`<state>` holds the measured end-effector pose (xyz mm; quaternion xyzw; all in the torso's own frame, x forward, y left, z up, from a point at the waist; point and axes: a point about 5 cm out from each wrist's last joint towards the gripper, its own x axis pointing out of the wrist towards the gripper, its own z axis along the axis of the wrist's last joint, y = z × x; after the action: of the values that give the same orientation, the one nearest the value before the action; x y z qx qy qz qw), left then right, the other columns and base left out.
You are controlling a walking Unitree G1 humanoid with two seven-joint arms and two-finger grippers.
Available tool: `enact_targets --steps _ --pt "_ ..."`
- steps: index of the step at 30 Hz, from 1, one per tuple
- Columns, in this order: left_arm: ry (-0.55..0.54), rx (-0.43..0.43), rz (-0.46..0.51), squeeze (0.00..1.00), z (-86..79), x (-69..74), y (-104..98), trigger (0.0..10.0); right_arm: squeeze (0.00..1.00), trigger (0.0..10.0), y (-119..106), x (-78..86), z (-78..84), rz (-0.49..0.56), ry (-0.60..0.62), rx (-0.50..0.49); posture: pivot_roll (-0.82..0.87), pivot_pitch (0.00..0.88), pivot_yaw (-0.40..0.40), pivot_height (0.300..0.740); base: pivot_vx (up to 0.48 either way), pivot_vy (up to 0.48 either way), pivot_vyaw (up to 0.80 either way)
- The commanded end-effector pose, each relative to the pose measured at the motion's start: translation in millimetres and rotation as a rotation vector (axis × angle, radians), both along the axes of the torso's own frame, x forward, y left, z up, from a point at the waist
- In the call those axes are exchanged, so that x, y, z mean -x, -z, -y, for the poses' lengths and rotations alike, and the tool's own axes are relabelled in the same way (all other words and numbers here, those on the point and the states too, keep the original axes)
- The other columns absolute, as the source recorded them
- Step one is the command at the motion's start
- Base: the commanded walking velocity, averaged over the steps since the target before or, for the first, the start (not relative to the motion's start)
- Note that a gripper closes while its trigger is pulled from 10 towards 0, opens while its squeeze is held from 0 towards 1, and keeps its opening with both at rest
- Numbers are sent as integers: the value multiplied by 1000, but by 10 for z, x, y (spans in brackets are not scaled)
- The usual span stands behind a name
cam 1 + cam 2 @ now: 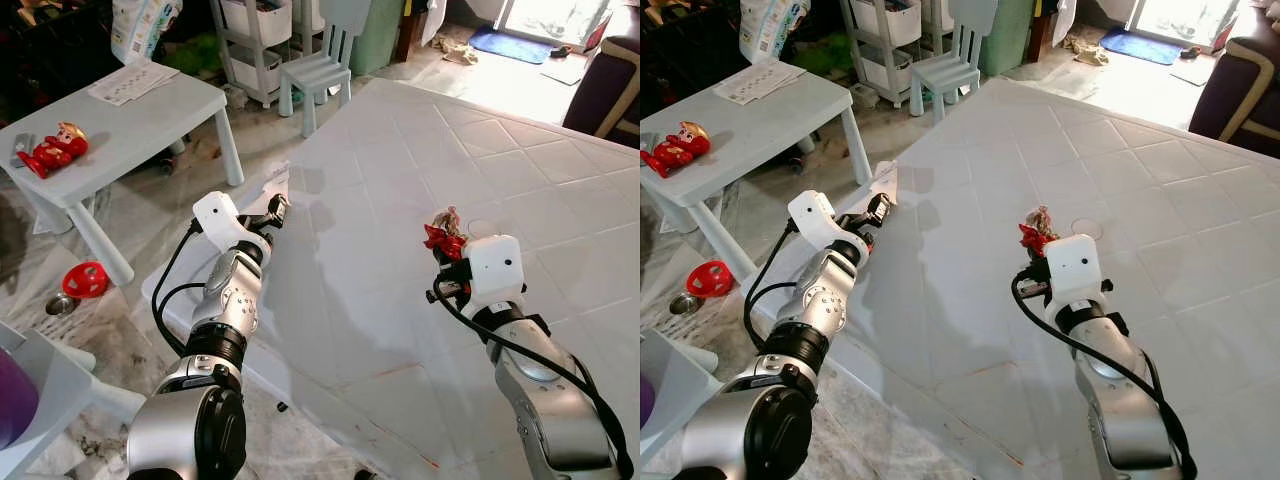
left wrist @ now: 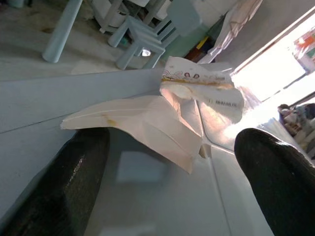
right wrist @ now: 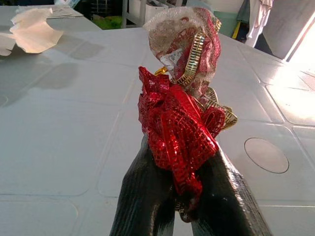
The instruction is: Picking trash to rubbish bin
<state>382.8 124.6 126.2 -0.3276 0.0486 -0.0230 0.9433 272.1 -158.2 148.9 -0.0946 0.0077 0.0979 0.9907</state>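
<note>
A crumpled white paper (image 2: 167, 123) lies at the left edge of a large white panelled surface (image 1: 400, 180). My left gripper (image 1: 275, 212) hovers just short of it, open, with one black finger (image 2: 74, 172) on each side of the paper in the left wrist view. The paper also shows as a pale scrap (image 1: 274, 184) beyond the fingers. My right gripper (image 1: 446, 256) is held above the middle of the surface, shut on a red and gold shiny wrapper (image 3: 182, 98) that sticks up from its fingertips (image 3: 147, 191).
To the left stands a low white table (image 1: 150, 115) with a red toy (image 1: 55, 148) on it. A pale blue child's chair (image 1: 320, 65) and a shelf unit (image 1: 255, 40) stand behind. A red basket (image 1: 85, 280) lies on the floor.
</note>
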Motion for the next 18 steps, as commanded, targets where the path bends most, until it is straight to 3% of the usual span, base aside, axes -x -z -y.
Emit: enact_targets --steps 1,13,18 --pt "2 23 -37 0 4 27 96 10000 0 0 -59 12 -9 13 -10 3 -236 117 -39 740 0 0 0" --pt "-27 149 -47 0 -28 -14 95 10000 0 0 -116 57 -24 7 -20 21 -277 127 -55 740 0 0 0" --pt "-23 144 -23 0 -41 -52 20 10000 0 0 -130 74 -21 6 -20 28 -286 135 -58 740 0 0 0"
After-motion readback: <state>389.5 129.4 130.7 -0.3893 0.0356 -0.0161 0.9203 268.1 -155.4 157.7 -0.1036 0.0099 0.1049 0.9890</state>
